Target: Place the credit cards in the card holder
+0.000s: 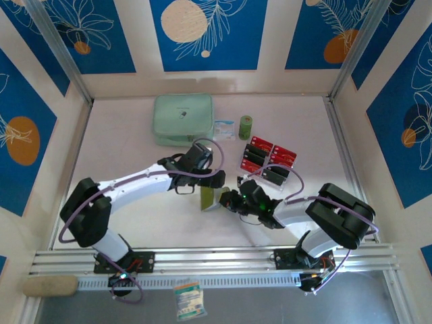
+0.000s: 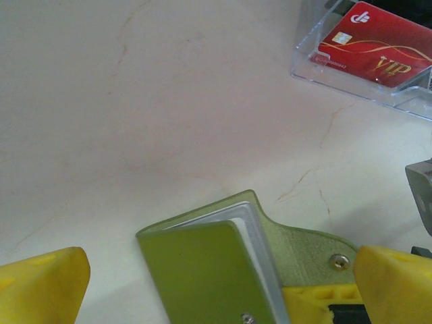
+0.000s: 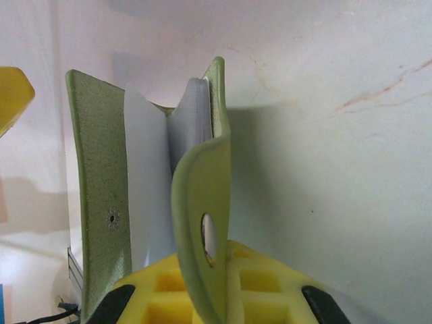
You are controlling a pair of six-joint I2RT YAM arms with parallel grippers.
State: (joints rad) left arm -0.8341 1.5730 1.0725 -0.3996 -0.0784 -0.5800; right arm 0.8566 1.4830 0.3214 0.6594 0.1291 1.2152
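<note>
1. A pale mint zip pouch [image 1: 182,119] lies at the far side of the worktop [image 1: 135,226], left of centre and well apart from both grippers.
2. The left gripper [image 1: 210,181] reaches in from the left to mid-worktop. Its jaws are spread wide and released, grasping nothing. In its wrist view the yellow fingers [image 2: 42,287] stand far apart on either side of the card holder [image 2: 202,273].
3. The card holder [image 1: 208,198] sits near the middle of the worktop, just near of the left gripper and between the two grippers. It is opened like a book, olive covers splayed, with greyish inner sleeves showing between them [image 3: 152,182]. Whether its lower edge touches the worktop cannot be told.
4. A small pale packet [image 1: 224,128] lies just right of the pouch.
5. The right gripper [image 1: 227,200] comes in from the right and is clenched on the card holder. Its yellow fingers [image 3: 263,287] pinch the cover by the snap tab.
6. A small green cylinder [image 1: 246,126] stands beside the packet.
7. Furthest right, the credit cards [image 1: 268,159], red and dark, rest in a clear acrylic rack [image 2: 317,64]. It stands just far-right of the card holder. One red card [image 2: 374,44] reads "VIP".
</note>
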